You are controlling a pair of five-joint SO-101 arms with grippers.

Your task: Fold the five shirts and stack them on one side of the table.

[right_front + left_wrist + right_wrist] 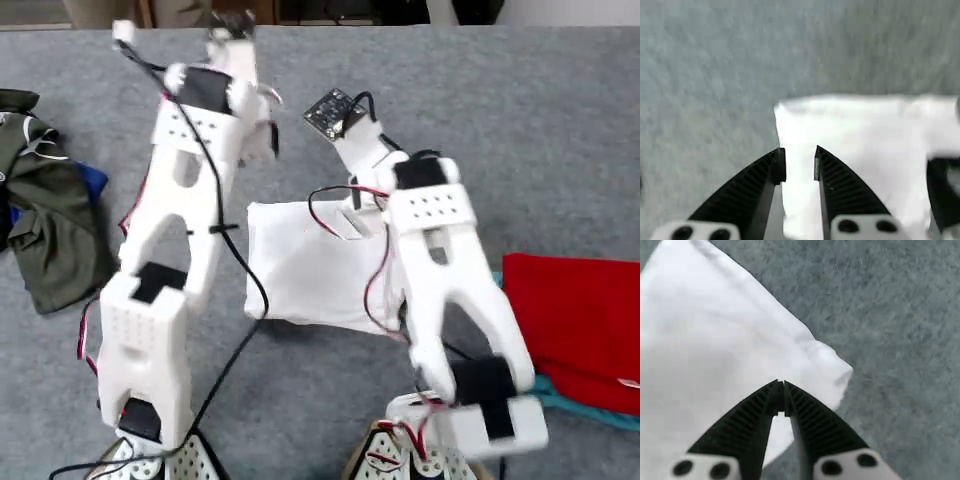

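Observation:
A folded white shirt [310,270] lies in the middle of the grey table [520,130], between the two arms. My left gripper [800,165] hangs over the white shirt [865,150] at one side edge, open by a narrow gap with the cloth's edge showing below it. My right gripper [780,390] is shut, tips touching, just above the white shirt [700,340] near a rounded corner. A folded red shirt [580,320] rests on a teal one [590,412] at the right side.
A loose heap of dark green shirts [45,230] with a bit of blue cloth [92,180] sits at the left edge. Both arms' cables hang over the white shirt. Bare grey table lies at the back.

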